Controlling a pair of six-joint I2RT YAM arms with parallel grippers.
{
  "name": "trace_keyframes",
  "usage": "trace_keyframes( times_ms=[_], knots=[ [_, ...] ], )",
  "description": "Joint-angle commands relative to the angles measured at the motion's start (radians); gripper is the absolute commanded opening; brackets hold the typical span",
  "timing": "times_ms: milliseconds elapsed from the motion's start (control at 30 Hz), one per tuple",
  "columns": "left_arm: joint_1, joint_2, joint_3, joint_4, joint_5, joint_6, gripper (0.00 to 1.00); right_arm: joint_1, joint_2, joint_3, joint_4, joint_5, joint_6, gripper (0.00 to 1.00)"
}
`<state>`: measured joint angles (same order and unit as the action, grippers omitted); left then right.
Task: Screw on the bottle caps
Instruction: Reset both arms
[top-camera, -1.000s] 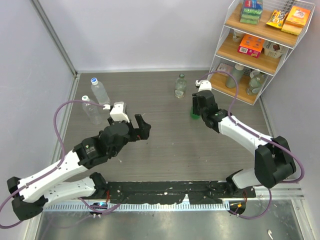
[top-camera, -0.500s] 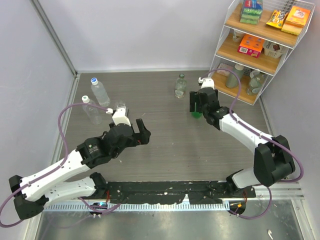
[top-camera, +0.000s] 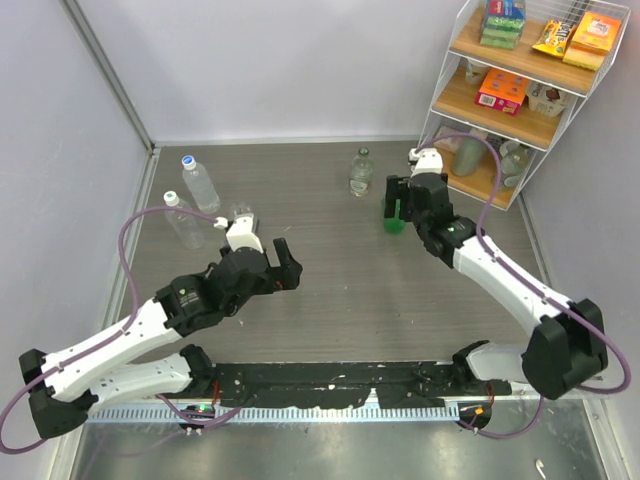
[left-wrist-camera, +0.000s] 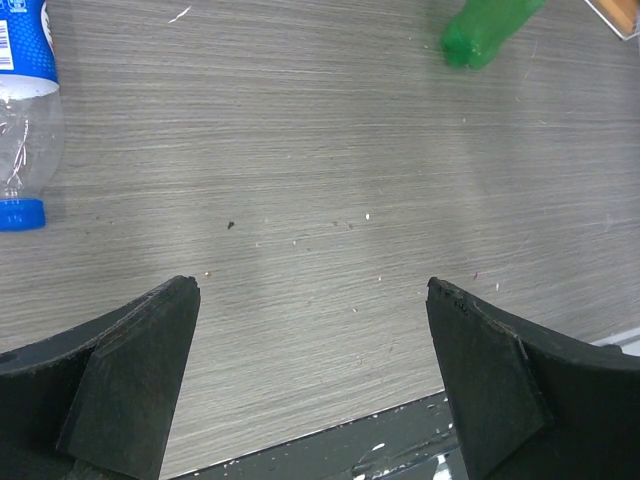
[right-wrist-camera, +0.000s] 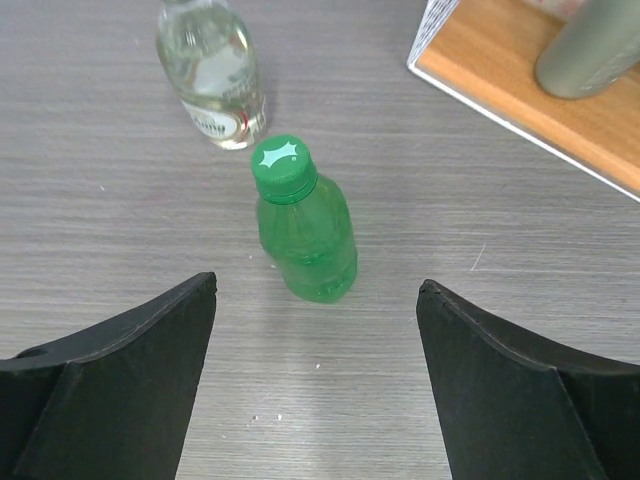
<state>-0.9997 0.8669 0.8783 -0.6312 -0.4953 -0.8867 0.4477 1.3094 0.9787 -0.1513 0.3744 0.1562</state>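
Observation:
The green bottle (right-wrist-camera: 305, 235) stands upright with its green cap (right-wrist-camera: 284, 168) on its neck. My right gripper (right-wrist-camera: 318, 284) is open just in front of it, with both fingers apart from it. From above, the right gripper (top-camera: 397, 205) partly covers the green bottle (top-camera: 392, 224). At the far left a plain clear bottle (top-camera: 199, 182) carries a blue cap (top-camera: 187, 160). Beside it another plain clear bottle (top-camera: 185, 222) carries a white cap (top-camera: 170, 198). My left gripper (top-camera: 290, 262) hangs open over bare table, holding nothing. The left wrist view shows the left gripper (left-wrist-camera: 312, 287) and the blue-label bottle (left-wrist-camera: 22, 100).
A clear bottle with a dark cap (top-camera: 361, 172) stands just left of the green one. A white wire shelf (top-camera: 520, 100) with snack boxes and grey containers fills the back right corner. Grey walls close the table at the left and back.
My right gripper has opened off the green bottle and lifted back from it. The left arm shifted slightly a second ago and is still now.

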Motion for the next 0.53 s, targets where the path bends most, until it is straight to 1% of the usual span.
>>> trace_keyframes(
  times_ms=[0, 67, 100, 133, 167, 300, 367, 467, 500],
  knots=[
    [-0.002, 0.018, 0.002, 0.036, 0.003, -0.012, 1.00, -0.004, -0.124, -0.021, 0.044, 0.066, 0.051, 0.86],
    [-0.002, 0.029, 0.007, 0.034, 0.004, -0.011, 1.00, -0.004, -0.160, -0.034, 0.038, 0.121, 0.129, 0.86],
    [-0.002, 0.030, 0.005, 0.036, 0.004, -0.011, 1.00, -0.004, -0.186, -0.040, 0.030, 0.123, 0.126, 0.86],
    [-0.001, 0.035, 0.007, 0.037, 0.004, -0.011, 1.00, -0.004, -0.197, -0.051, 0.032, 0.080, 0.093, 0.86],
    [-0.002, 0.037, 0.008, 0.038, 0.006, -0.011, 1.00, -0.004, -0.222, -0.057, 0.033, 0.060, 0.029, 0.86],
    [-0.002, 0.037, 0.013, 0.041, 0.006, -0.009, 1.00, -0.004, -0.301, -0.087, 0.038, 0.090, 0.037, 0.86],
    [-0.002, 0.035, 0.013, 0.042, 0.006, -0.008, 1.00, -0.003, -0.347, -0.130, 0.084, 0.095, 0.051, 0.87],
    [-0.002, 0.037, 0.013, 0.041, 0.006, -0.009, 1.00, -0.004, -0.364, -0.134, 0.082, 0.106, 0.060, 0.87],
    [-0.002, 0.038, 0.014, 0.039, 0.006, -0.008, 1.00, -0.006, -0.361, -0.129, 0.073, 0.130, 0.065, 0.87]
  ],
)
